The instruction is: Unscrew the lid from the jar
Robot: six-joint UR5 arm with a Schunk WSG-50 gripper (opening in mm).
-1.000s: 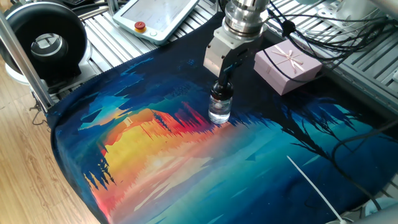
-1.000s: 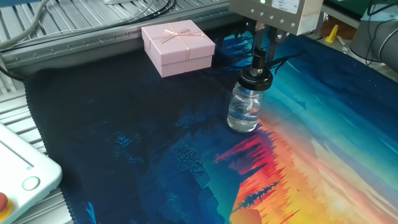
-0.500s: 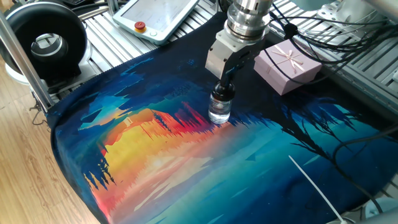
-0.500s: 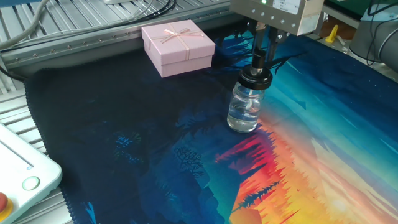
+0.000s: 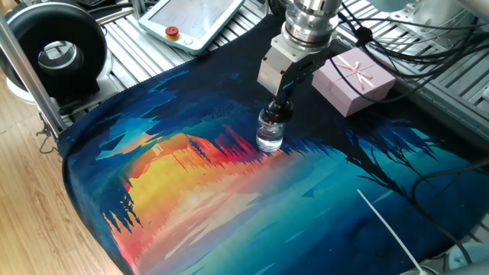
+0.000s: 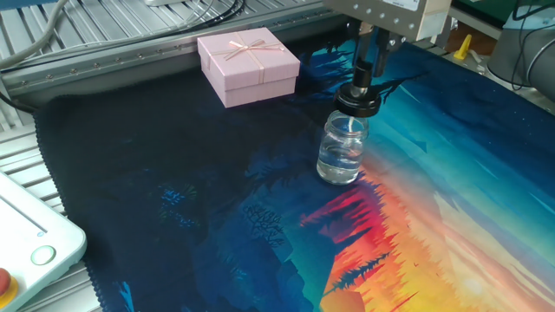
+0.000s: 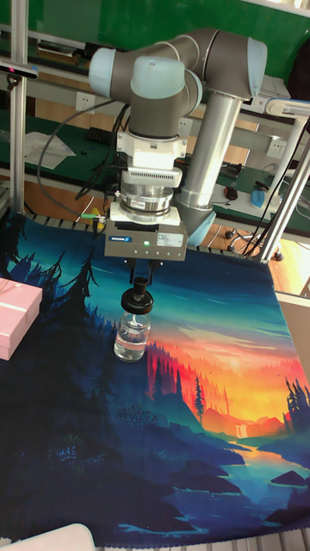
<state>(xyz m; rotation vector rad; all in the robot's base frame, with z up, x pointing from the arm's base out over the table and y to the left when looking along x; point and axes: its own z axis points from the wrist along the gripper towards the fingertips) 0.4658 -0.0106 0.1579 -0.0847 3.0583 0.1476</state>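
The small clear glass jar (image 5: 269,137) (image 6: 341,156) (image 7: 130,340) stands upright on the painted cloth, near its far middle in the one fixed view. The black lid (image 5: 276,114) (image 6: 358,100) (image 7: 137,304) hangs just above the jar's open neck and slightly off to one side. My gripper (image 5: 281,104) (image 6: 361,88) (image 7: 138,291) comes straight down from above and is shut on the lid's knob. The jar holds a little clear liquid at the bottom.
A pink ribboned gift box (image 5: 353,79) (image 6: 249,64) (image 7: 12,315) lies close behind the jar. A teach pendant (image 5: 195,18) (image 6: 30,251) rests off the cloth's edge, near a black round device (image 5: 57,52). A white cable (image 5: 386,224) crosses the cloth.
My gripper has risen a little with the lid, which now sits clear of the jar's neck. The jar has stayed in place.
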